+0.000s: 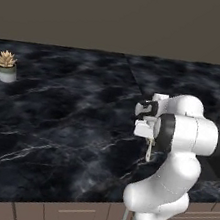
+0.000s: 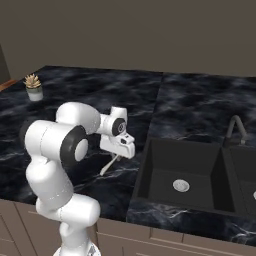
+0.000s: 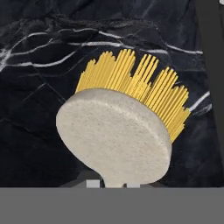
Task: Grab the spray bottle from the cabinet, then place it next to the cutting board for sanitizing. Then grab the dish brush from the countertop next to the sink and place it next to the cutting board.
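Gripper [image 2: 120, 148] has the dish brush [image 3: 114, 139] clamped, apparently by its handle, lifted above the countertop [image 1: 55, 113] beside the sink [image 2: 185, 175], so carrying it to the cutting board remains.

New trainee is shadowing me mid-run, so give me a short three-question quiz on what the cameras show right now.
1. True or false: the gripper is shut on the dish brush.
2. What colour are the brush's bristles: A) blue, B) yellow, C) white?
3. Fill in: the small potted plant stands on the ____, far left of the arm, while the sink lies to the arm's right.

Key
1. True: the brush hangs from the gripper above the black marble surface, its handle dangling down.
2. B, yellow, behind a pale cream round head.
3. Countertop.
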### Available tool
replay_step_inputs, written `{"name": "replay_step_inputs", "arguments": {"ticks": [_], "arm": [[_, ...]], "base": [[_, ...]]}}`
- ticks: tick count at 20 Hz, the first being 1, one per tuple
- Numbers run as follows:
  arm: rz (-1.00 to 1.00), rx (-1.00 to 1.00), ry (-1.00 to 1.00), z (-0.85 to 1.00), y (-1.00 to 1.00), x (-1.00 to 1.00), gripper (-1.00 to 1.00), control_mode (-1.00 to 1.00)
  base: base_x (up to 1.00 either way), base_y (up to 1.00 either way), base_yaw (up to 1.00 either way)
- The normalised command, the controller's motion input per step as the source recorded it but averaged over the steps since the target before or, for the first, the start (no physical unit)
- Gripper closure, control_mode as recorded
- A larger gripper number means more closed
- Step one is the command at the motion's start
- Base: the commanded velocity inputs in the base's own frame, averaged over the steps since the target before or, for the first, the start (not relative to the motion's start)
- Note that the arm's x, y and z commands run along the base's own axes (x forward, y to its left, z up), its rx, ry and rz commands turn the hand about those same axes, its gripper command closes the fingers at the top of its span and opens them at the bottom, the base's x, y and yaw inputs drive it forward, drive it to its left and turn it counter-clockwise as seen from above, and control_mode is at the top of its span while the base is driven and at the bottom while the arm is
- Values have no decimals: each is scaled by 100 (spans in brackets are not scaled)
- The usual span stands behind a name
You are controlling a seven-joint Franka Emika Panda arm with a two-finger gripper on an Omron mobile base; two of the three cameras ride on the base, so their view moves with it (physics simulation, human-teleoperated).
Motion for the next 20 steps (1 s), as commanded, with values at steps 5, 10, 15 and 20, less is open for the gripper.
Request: {"name": "replay_step_inputs", "arguments": {"ticks": [5,10,15,20], "arm": [[9,0,-15,100,0,-56,100,-100],[13,0,-50,97,0,-62,100,-100],[14,0,-68,79,3,-63,100,-100],[9,1,-61,71,12,-42,100,-100]], "base": [[0,0,0],[0,0,0],[0,0,0],[0,0,0]]}}
